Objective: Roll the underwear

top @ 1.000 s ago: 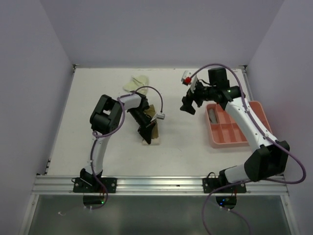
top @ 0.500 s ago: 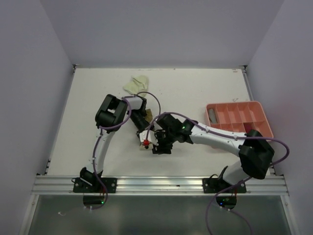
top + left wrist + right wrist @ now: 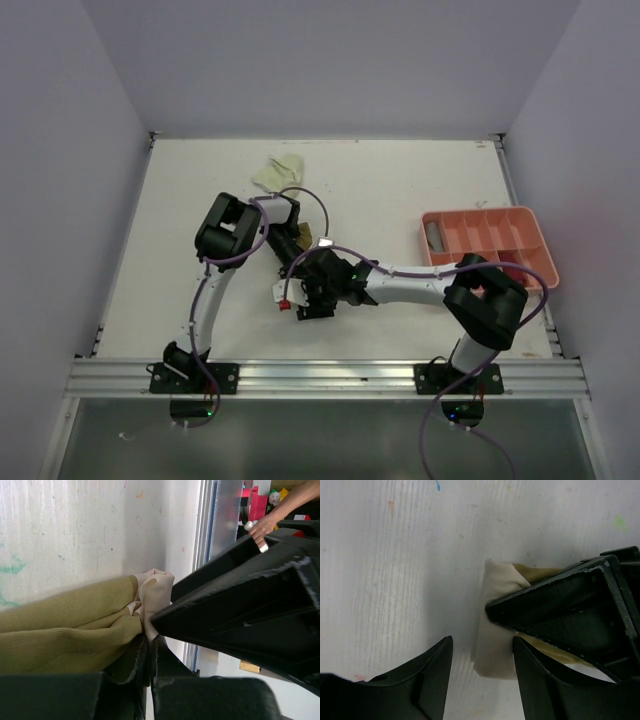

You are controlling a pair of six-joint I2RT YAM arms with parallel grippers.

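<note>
A: where's the underwear?
B: we see the olive-tan ribbed cloth garment (image 3: 65,625) lying on the white table (image 3: 180,220), just 7 o'clock of centre, hidden under both arms in the top view. Left gripper (image 3: 150,680) is pressed together, pinching its edge
A: right side?
B: right gripper (image 3: 482,642) is spread, straddling the cream cloth fold (image 3: 495,610) at the garment's end; one finger touches it, the other is apart
A: rest?
B: pale yellow-green cloth garment (image 3: 277,172) at 12 o'clock, salmon-pink plastic compartment tray (image 3: 495,235) at 3 o'clock holding a grey cloth roll (image 3: 433,236)
</note>
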